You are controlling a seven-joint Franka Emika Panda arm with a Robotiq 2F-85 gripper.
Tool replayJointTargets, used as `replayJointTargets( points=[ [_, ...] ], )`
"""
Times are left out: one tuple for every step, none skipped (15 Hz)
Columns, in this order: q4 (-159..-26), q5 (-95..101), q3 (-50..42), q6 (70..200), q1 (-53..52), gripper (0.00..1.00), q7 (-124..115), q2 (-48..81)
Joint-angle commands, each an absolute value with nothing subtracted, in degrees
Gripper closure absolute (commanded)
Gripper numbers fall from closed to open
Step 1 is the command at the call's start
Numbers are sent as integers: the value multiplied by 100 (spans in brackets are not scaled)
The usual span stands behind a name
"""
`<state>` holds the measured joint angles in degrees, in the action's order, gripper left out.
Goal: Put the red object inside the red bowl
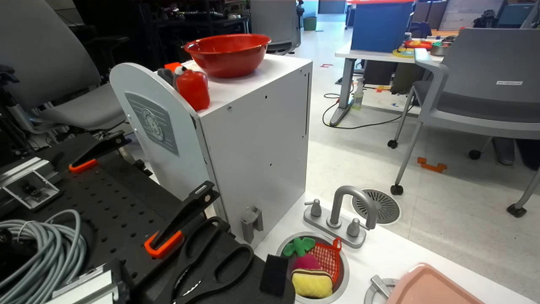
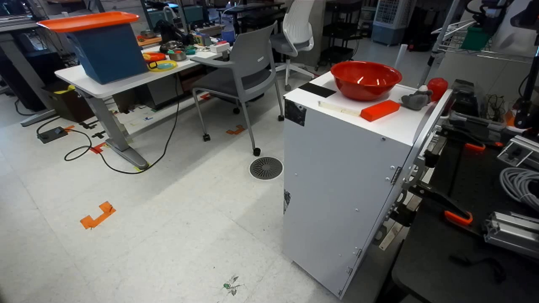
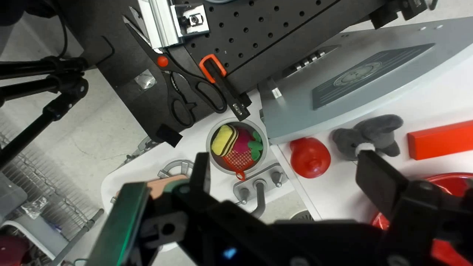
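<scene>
The red object (image 3: 309,158) is a small glossy rounded lump near the corner of the white cabinet top. It also shows in both exterior views (image 1: 193,89) (image 2: 438,88). The wide red bowl (image 2: 365,82) stands upright on the same top, also seen in an exterior view (image 1: 230,57). In the wrist view, the red bowl (image 3: 452,183) is partly hidden behind the right finger. My gripper (image 3: 283,159) is wide open and empty. In the wrist view the red object appears between its fingers, apart from both. The gripper is out of view in both exterior views.
A grey plush toy (image 3: 364,136) and a red-orange block (image 2: 380,110) lie beside the bowl. A curved grey panel (image 1: 147,118) rises along the cabinet's edge next to the red object. A toy sink with a faucet (image 1: 354,202) and colourful toys (image 1: 312,283) is below.
</scene>
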<state>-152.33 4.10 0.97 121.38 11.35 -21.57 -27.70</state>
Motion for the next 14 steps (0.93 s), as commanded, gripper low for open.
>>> replayJointTargets(
  points=[
    [-15187, 629, 74, 12237, 1231, 0, -2285, -2664],
    [-15188, 692, 78, 12280, 1255, 0, -2310, -2634],
    [-15187, 753, 84, 12351, 1276, 0, -2350, -2589],
    [-15170, 779, 83, 12380, 1286, 0, -2386, -2537],
    [-15158, 831, 96, 12434, 1304, 0, -2449, -2486],
    [-15137, 879, 113, 12485, 1322, 0, -2527, -2412],
    [-15113, 944, 131, 12527, 1346, 0, -2628, -2333],
    [-15088, 990, 135, 12558, 1361, 0, -2721, -2246],
    [-15068, 1028, 132, 12613, 1375, 0, -2802, -2156],
    [-15045, 1043, 116, 12659, 1378, 0, -2860, -2058],
    [-15015, 1060, 112, 12697, 1389, 0, -2943, -1963],
    [-14990, 1063, 100, 12757, 1399, 0, -3027, -1856],
    [-14959, 1057, 83, 12763, 1395, 0, -3068, -1749],
    [-14923, 1079, 80, 12770, 1399, 0, -3142, -1645]
  ],
)
